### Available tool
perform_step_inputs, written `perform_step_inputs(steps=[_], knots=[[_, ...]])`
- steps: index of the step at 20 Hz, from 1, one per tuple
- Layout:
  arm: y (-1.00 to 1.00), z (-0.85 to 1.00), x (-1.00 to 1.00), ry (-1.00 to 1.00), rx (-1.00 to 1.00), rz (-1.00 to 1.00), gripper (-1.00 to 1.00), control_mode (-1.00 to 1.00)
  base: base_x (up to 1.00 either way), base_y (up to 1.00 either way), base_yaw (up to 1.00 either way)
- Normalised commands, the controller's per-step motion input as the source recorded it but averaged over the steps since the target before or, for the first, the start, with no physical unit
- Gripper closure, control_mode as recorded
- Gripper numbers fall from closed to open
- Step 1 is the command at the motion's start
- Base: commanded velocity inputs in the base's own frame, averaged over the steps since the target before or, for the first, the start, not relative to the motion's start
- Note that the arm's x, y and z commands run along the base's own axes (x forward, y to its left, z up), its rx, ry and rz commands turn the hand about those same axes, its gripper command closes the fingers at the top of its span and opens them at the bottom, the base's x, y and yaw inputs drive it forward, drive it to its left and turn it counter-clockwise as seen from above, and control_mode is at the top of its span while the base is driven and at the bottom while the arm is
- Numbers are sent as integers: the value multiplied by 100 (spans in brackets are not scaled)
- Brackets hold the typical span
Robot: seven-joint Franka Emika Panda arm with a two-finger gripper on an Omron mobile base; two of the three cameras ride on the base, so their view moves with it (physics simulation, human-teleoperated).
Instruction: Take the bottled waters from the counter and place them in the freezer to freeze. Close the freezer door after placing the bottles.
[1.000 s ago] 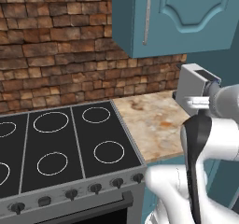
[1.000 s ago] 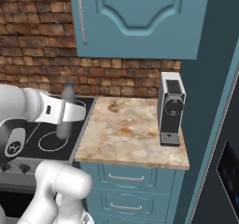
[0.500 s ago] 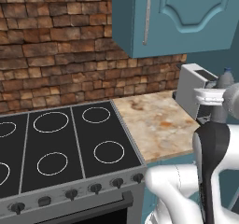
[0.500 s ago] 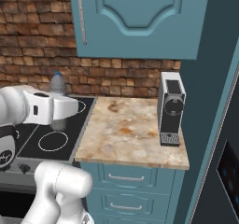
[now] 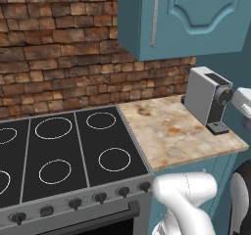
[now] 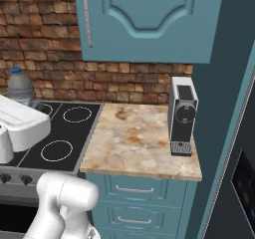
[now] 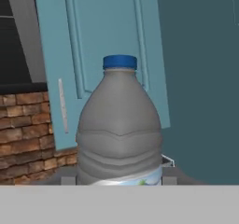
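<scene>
The grey-blue bottle (image 7: pixel 119 125) with the dark blue cap (image 7: pixel 120 61) is held upright in the claw, whose jaws are clamped on its lower body. In the right base view the bottle (image 6: pixel 21 86) is seen raised above the black stove top (image 6: pixel 64 133), beside the white arm (image 6: pixel 20 126). The marbled table (image 6: pixel 142 141) carries a grey coffee machine (image 6: pixel 182 114) near its right end. A teal wall cupboard (image 5: pixel 191 16) is mounted above the table, against the brick wall (image 5: pixel 63 48).
</scene>
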Motion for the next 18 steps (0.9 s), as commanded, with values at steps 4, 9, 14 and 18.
perform_step_inputs(steps=[4, 9, 14, 18], knots=[[35, -5, -90, -22, -2, 0, 100, -100, 0, 0, 0], [41, -40, -39, -1, -10, 0, 100, -100, 0, 0, 0], [27, -48, -1, 0, -9, 0, 100, -100, 0, 0, 0], [6, -36, 0, 0, -5, 0, 100, -100, 0, 0, 0]])
